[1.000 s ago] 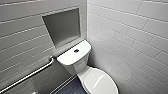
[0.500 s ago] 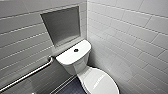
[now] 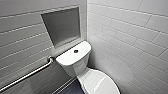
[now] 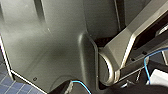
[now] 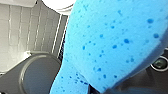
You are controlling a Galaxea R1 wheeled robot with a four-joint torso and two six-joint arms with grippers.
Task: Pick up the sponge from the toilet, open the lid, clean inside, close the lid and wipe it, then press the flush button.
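Grey tile covers the wall point(image 3: 20, 40) on the left of the head view, where a metal grab bar point(image 3: 27, 75) slants from 8 o'clock up toward the centre. At 11 o'clock a rectangular niche point(image 3: 62, 26) is recessed into that wall. The toilet point(image 3: 75, 63) stands in the corner just below the niche, its boxy tank at the centre of the view. The flush button point(image 3: 76, 51), small, round and dark, sits in the middle of the flat tank top. From the tank, the lid point(image 3: 100, 83) lies toward 5 o'clock, white and glossy, closed flat over the bowl. A strip of dark blue floor point(image 3: 72, 88) shows at 6 o'clock, between the grab bar and the bowl. White tile covers the wall point(image 3: 130, 37) from 12 to 4 o'clock, meeting the grey wall at the corner behind the tank.

In the left wrist view, a thin blue cable point(image 4: 81, 86) runs across the robot's own grey casing, beside a patch of blue tiled floor. Whether the left pincer is open or closed cannot be told.

In the right wrist view, the sponge point(image 5: 112, 42), bright blue with darker pores, hangs very close to the camera, clear of the toilet, with pale tiles behind it. The right pincer point(image 5: 130, 86) is closed on it and has it in its grasp.
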